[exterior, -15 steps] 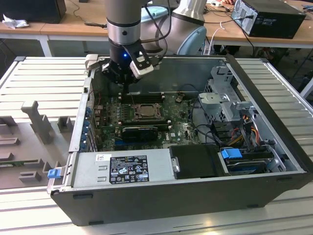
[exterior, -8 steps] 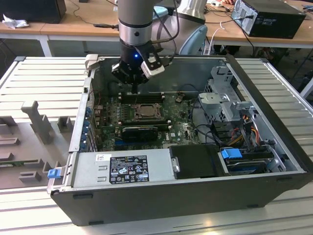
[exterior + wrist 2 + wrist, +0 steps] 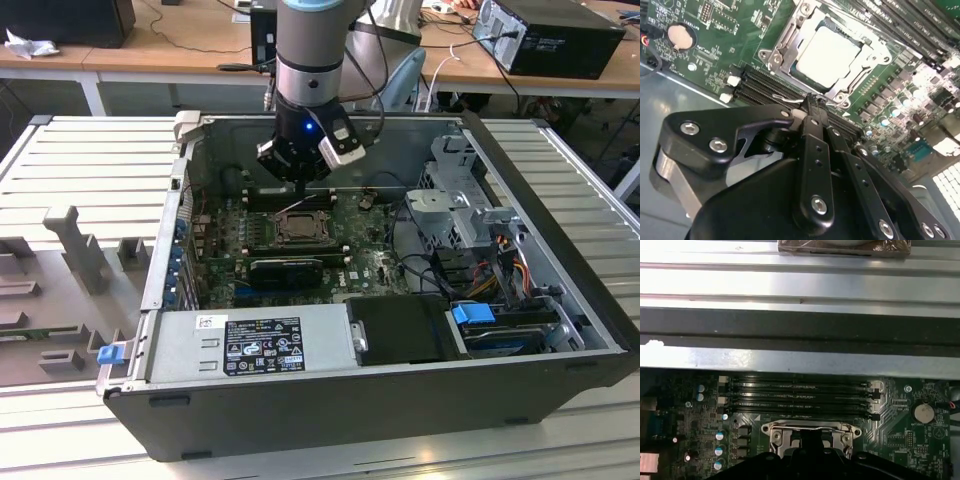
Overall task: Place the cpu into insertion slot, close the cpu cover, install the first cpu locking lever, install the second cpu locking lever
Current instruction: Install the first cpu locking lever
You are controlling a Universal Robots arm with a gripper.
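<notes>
The cpu lies flat in the insertion slot, its pale face showing through the cut-out of the cpu cover, which lies down over it. My gripper is shut, its tips together just off the socket's edge on the side of the memory slots. A thin wire locking lever sticks up right beside the fingertips; whether they touch it is unclear. In the exterior view the gripper hangs over the far edge of the socket. In the first wrist view the cover sits just past the dark fingers.
Long black memory slots run between the socket and the case wall. A coin battery sits on the board. A black graphics card, the power supply, a drive cage and loose cables crowd the case.
</notes>
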